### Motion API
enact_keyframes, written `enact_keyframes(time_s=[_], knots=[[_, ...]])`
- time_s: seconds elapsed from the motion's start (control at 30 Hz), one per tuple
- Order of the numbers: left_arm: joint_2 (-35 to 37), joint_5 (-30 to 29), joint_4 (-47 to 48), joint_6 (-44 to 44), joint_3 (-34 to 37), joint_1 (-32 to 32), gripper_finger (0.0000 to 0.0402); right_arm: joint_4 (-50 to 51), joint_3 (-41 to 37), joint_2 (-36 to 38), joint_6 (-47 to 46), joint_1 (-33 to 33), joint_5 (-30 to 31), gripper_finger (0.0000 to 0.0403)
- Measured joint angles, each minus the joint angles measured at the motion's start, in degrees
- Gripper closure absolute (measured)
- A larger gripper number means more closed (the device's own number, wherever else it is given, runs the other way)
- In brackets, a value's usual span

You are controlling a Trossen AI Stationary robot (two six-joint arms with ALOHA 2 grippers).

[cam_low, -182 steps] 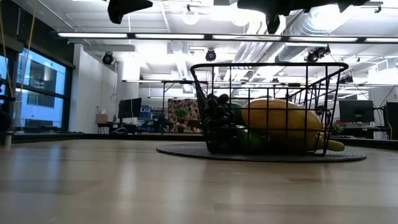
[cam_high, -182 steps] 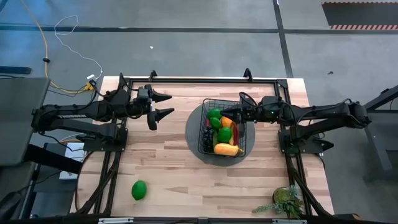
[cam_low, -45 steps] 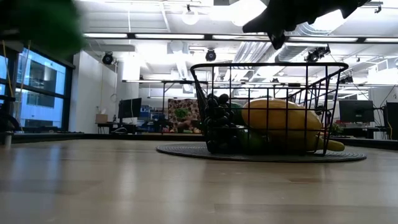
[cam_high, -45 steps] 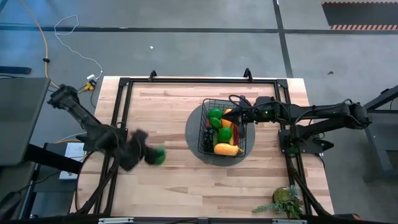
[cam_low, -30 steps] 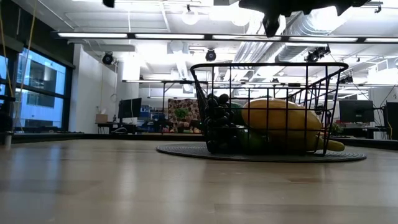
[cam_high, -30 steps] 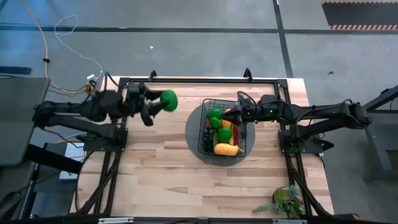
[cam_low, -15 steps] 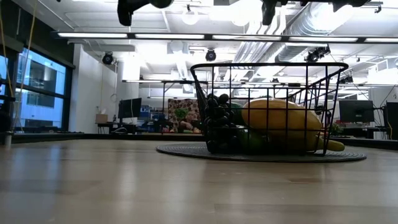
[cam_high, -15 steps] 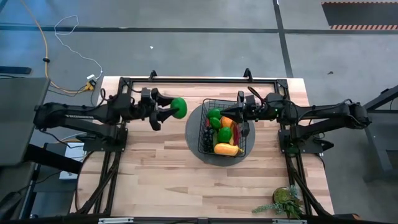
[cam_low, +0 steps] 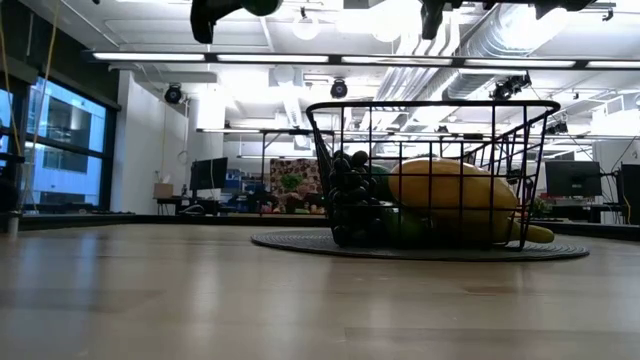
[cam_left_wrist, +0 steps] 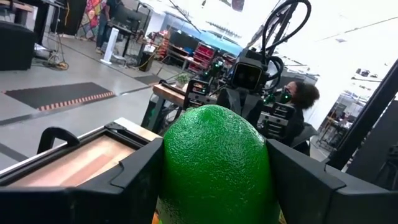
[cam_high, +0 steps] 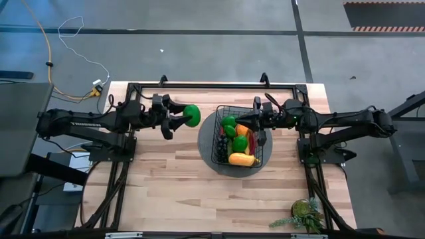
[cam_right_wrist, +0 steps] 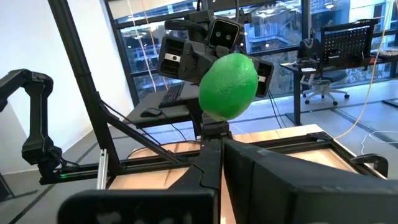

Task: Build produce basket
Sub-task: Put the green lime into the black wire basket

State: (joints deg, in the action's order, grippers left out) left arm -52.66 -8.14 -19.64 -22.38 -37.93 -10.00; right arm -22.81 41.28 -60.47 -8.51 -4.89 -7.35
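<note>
My left gripper is shut on a green round fruit above the table, just left of the black wire basket. The fruit also shows in the left wrist view and the right wrist view. The basket stands on a dark round mat and holds green fruits, purple grapes, a red chili and a yellow fruit. My right gripper is shut and empty over the basket's right edge, above the produce. My left gripper pinches the green fruit's two opposite sides between its two fingers. The fingers lie level and come from the table's left. The fruit sticks out past the fingertips toward the basket and is lifted clear of the table.
A leafy green plant stands at the near right corner. A black frame runs along the table's far edge and sides. Bare wood lies near and left of the mat.
My left gripper has carried the green fruit toward the table's right and a little nearer, up to the basket's left side, then held still. The fruit stays clear of the table. My right gripper has risen slightly in the low view.
</note>
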Motion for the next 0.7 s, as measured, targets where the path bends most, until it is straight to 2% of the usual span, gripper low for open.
enact_keyframes(time_s=[0.1, 0.23, 0.47, 0.57, 0.7], knots=[[-0.6, -0.53, -0.64, -1.66, 0.0, -0.03, 0.0158, -0.41, 0.0, 0.0, 0.02, 0.0, 0.56, 0.0403], [-5.89, 0.0, -0.42, -3.76, -2.06, -1.05, 0.0158, -3.98, 0.0, 0.0, 1.45, 0.0, 1.32, 0.0403], [-24.36, 3.39, 2.32, -1.83, -14.4, -2.49, 0.0158, -12.33, 0.02, 0.57, 2.92, 0.0, 3.1, 0.0403], [-32.91, 3.21, 6.19, 1.04, -20.53, -2.6, 0.0158, -14.34, 0.02, 1.03, 3.43, 0.0, 3.12, 0.0403], [-43.73, 2.93, 6.19, 5.28, -27.86, -3.06, 0.0158, -15.62, 0.02, 1.07, 3.61, 0.0, 3.32, 0.0403]])
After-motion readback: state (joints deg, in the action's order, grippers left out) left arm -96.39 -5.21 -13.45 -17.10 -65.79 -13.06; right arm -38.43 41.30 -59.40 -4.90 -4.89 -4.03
